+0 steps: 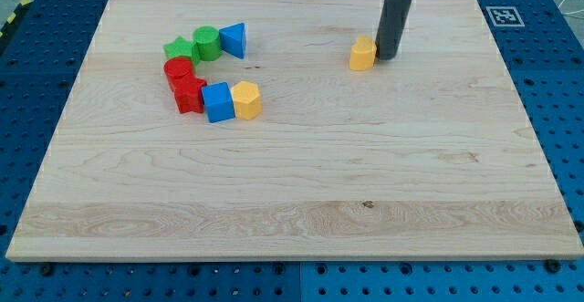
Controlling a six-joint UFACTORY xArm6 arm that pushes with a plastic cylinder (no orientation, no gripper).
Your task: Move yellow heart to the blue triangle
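Observation:
The yellow heart [362, 54] lies on the wooden board in the upper middle-right. My tip [387, 58] stands right against its right side, touching or nearly touching it. The blue triangle [234, 39] lies well to the left of the heart, at the right end of a curved cluster of blocks near the view's top left. A wide stretch of bare board separates the heart from the triangle.
The cluster curls down from the triangle: a green cylinder [207, 43], a green star-like block [179, 48], a red cylinder [178, 69], a red star-like block [189, 93], a blue cube [217, 101] and a yellow hexagon-like block [245, 99]. The board's [292, 202] top edge is near the rod.

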